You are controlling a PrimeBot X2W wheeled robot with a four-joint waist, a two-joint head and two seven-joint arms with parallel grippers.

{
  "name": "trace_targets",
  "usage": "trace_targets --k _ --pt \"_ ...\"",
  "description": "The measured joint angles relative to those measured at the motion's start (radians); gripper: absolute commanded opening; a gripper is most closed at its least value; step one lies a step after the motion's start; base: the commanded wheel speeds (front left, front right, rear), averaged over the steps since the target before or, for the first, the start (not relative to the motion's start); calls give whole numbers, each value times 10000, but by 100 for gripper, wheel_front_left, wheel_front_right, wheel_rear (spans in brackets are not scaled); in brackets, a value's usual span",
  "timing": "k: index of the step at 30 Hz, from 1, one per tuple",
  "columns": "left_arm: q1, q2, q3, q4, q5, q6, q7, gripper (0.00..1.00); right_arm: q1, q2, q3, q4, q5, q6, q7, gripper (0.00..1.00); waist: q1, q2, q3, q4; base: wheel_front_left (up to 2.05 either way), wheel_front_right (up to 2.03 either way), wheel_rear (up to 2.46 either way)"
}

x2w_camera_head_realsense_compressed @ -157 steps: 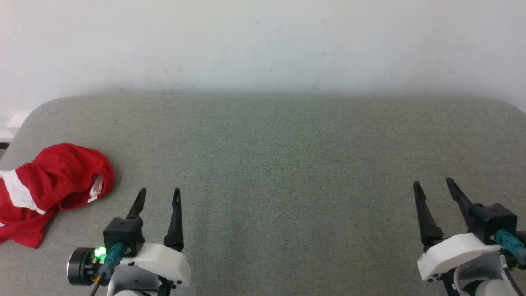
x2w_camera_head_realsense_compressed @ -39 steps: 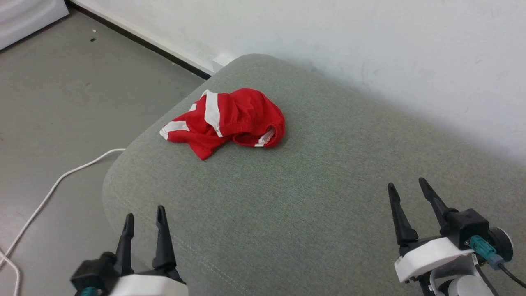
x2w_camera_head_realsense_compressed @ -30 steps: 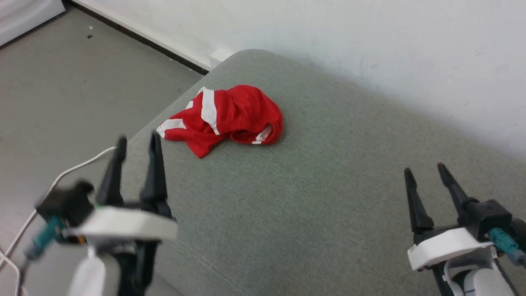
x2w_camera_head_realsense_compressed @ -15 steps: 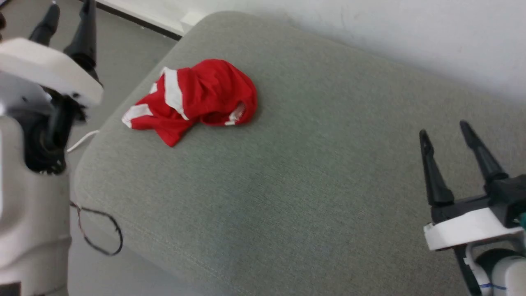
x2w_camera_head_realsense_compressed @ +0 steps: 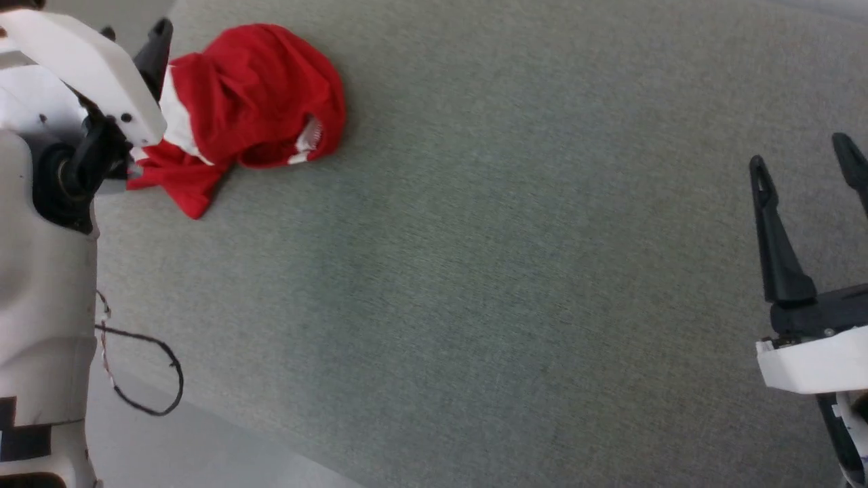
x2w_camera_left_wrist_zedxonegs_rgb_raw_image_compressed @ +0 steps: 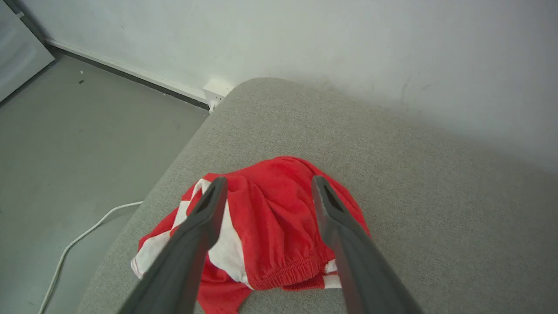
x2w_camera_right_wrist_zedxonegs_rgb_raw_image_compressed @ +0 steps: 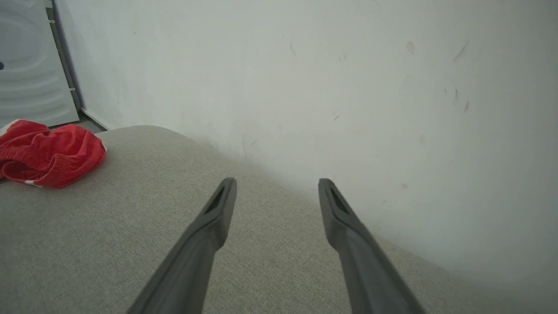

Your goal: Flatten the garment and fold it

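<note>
Loosely heaped, the red garment point(x2w_camera_head_realsense_compressed: 258, 88) shows white stripes, perhaps waistband.

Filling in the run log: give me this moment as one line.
garment: crumpled on cushion, unfolded | left gripper: open, aimed at garment | right gripper: open, apart from garment

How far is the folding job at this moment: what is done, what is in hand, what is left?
Done: nothing yet; the garment lies crumpled near the corner of the grey cushion. In hand: the left gripper is open and aimed at the heap, gripping nothing. The right gripper is open over bare cushion, apart from it. Remaining: grasp, flatten, fold.
</note>
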Motion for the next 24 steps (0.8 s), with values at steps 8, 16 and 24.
trace_targets --k 8,16,24 --pt "28 328 -178 886 142 278 654 100 -212 -284 -198 -424 67 0 343 100 -1 0 976 -643 0 0 0" --pt "174 307 -389 1741 213 470 800 100 -217 -579 -349 -683 186 0 598 100 -2 0 1697 -1054 0 0 0" --pt "128 242 -395 2033 190 464 520 0 -241 -660 -364 -809 188 0 704 100 -3 0 2065 -1195 0 0 0"
